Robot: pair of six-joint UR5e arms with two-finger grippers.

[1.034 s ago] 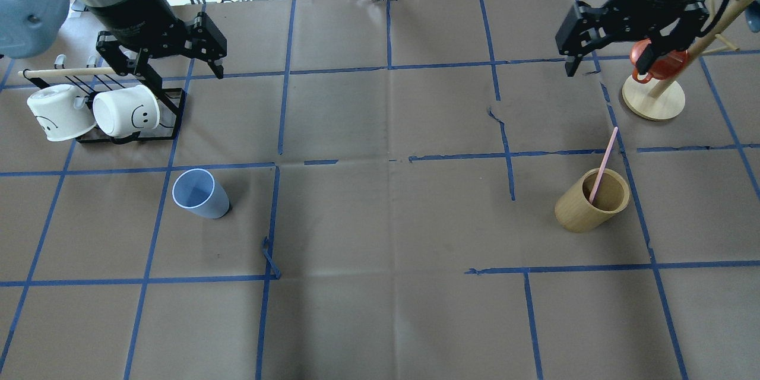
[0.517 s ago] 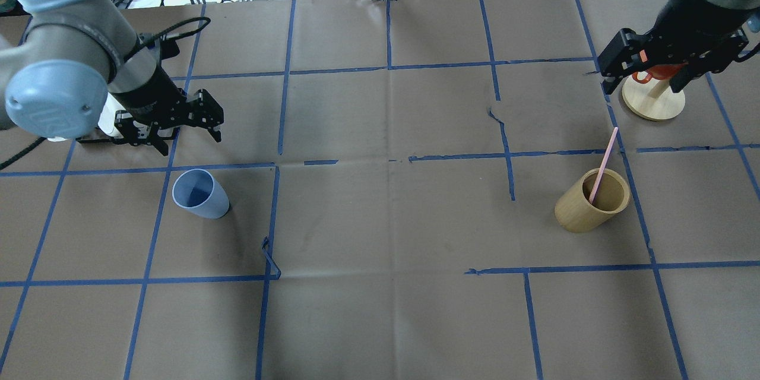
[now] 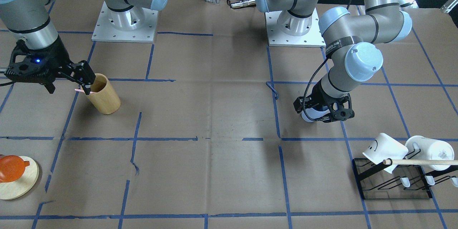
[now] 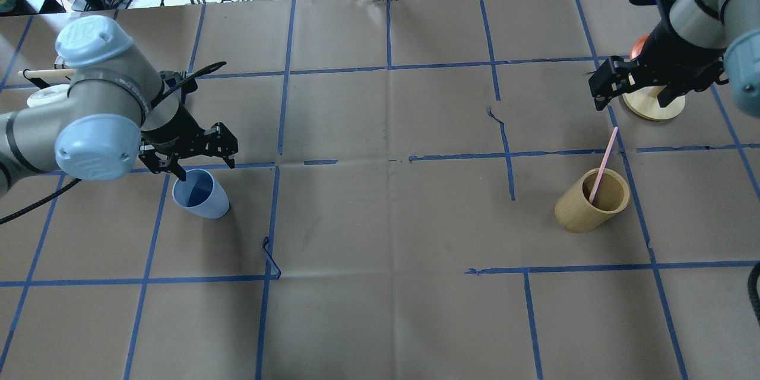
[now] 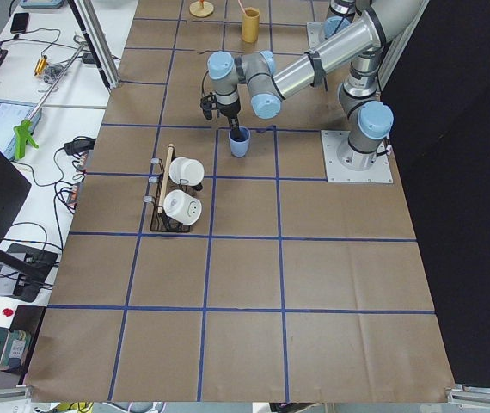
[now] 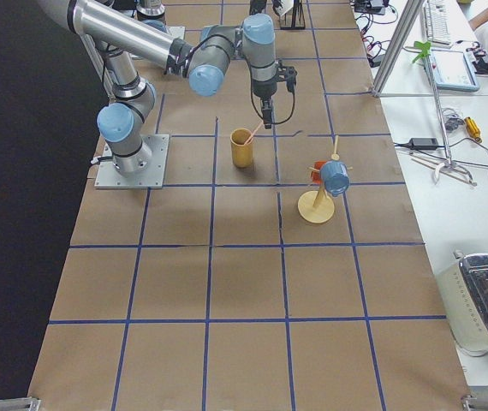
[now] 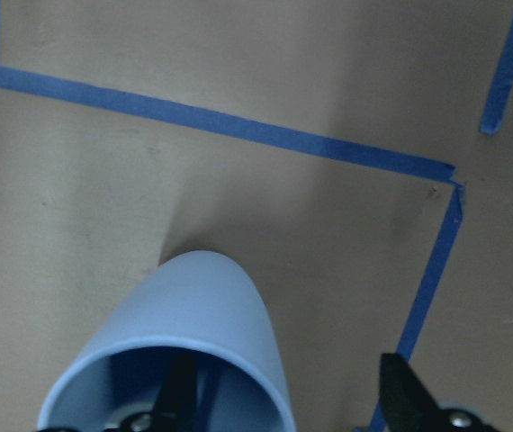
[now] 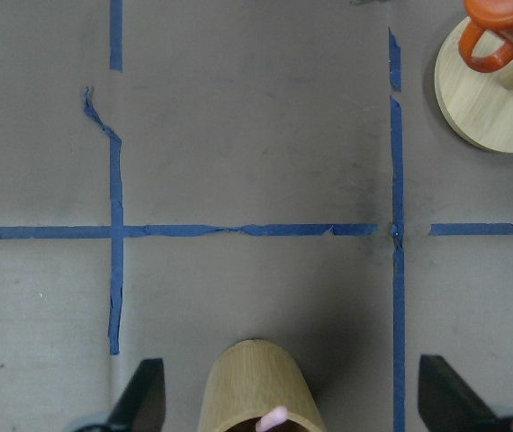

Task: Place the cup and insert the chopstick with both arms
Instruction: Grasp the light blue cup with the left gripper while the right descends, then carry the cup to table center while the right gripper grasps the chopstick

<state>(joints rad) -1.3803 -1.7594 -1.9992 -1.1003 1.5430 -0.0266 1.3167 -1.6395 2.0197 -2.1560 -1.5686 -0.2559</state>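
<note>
Left gripper has swung from beside the rack down onto the blue cup. The right gripper only edged off the mug stand toward the wooden holder.

Left fingers are wide. Wrist view shows 1 finger inside the cup and the other outside, so they straddle the wall at the cup's 3 o'clock rim. The cup is upright on the table's left half.

Right fingers are wide too and hold nothing. They hang at the holder's 1 o'clock. The pink chopstick sits in the holder, leaning toward 1 o'clock.

Risks:
- A pinch on 1 thin wall could tip or skid the light cup if the arm drags sideways before closing.
- A slanted, thin chopstick is easy to miss.
- A low finger could knock the holder or bump the mug stand close by.
</note>
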